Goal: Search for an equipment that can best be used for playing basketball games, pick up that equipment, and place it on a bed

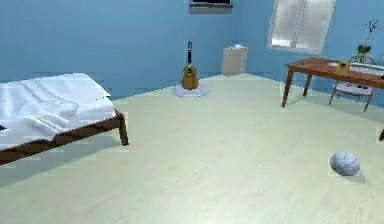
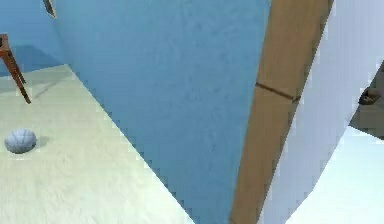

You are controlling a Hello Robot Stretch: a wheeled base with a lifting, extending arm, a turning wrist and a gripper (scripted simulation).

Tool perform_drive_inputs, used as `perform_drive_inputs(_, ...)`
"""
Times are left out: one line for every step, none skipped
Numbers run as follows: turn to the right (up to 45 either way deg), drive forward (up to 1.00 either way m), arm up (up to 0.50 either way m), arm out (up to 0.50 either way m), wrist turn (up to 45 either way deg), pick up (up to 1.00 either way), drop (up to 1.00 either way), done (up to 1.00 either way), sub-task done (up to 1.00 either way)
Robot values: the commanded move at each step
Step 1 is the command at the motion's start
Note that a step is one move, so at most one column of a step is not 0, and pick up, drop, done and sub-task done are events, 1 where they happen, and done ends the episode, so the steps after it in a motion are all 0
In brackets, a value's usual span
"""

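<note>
Gripper's state cannot be told; a pale ball [image 1: 345, 163] lies on the floor [image 1: 220, 150], well apart from the bed [image 1: 45, 108].

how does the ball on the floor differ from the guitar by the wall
The ball is pale grey and round; the guitar is orange-brown with a dark neck. The ball lies on the bare floor at the forward view's lower right; the guitar stands upright on a pale round mat far back by the blue wall. Both sit at floor level.
</note>
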Motion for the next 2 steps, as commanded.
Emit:
perform_drive_inputs(45.0, 0.00, 0.00, 0.00, 0.0, 0.00, 0.00, 0.00, 0.00)
perform_drive_inputs(6.0, 0.00, 0.00, 0.00, 0.0, 0.00, 0.00, 0.00, 0.00)
